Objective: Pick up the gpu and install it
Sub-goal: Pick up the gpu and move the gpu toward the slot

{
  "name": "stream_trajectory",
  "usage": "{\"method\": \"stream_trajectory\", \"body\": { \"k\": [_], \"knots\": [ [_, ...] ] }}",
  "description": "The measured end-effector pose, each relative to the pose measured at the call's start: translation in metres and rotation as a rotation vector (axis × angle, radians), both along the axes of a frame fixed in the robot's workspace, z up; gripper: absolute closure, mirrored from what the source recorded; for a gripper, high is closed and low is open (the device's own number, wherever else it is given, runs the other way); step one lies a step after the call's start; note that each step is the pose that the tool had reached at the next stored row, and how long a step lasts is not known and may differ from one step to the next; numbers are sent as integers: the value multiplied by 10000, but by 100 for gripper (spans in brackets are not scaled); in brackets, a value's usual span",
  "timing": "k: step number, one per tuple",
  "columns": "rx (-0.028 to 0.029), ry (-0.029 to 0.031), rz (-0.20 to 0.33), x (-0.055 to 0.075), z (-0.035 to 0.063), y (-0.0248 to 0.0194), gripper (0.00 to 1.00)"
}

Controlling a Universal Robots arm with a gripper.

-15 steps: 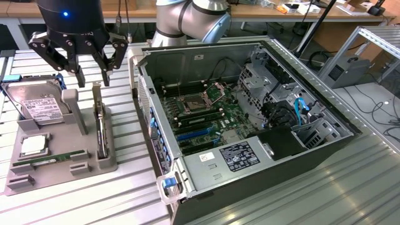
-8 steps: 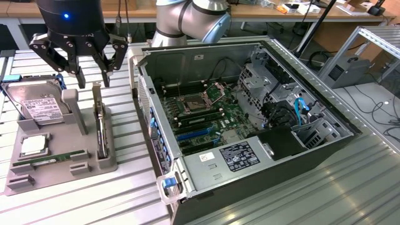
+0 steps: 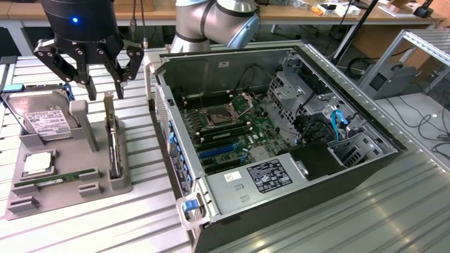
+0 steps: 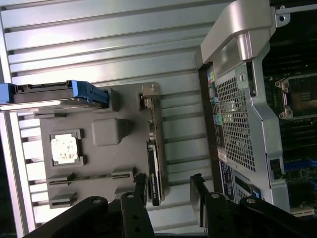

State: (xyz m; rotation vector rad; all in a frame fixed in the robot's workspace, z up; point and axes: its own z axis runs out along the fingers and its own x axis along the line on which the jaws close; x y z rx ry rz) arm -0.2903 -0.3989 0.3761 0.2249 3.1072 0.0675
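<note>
The arm comes down from above at the exterior view's left, its gripper (image 3: 104, 90) pointing straight down with the jaws spread wide and holding nothing. The fingertips (image 3: 91, 95) hang just over the upper end of the gpu (image 3: 111, 138). From the wrist, the gripper (image 4: 169, 191) straddles the line of the gpu (image 4: 153, 161), which lies closer to one finger than the other. The gpu stands on edge in a slot of a grey holder tray (image 3: 70, 196) on the ribbed metal table (image 3: 316, 224). The tray holds four parts: one gpu, one hard drive (image 3: 46, 118) leaning in its cradle, one square processor chip (image 3: 37, 164) lying flat, and one RAM stick (image 3: 63, 179) in a low slot. Just beside the tray, toward the exterior view's right, lies one open computer case (image 3: 281, 132), its motherboard (image 3: 225, 126) exposed, with blue cables (image 3: 338, 118) near the drive bays.
</note>
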Motion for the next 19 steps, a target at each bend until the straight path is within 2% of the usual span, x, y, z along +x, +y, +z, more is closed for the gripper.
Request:
{"method": "stream_trajectory", "body": {
  "k": [19],
  "knots": [
    [1,1,1,-1,-48,0,52]
  ]
}}
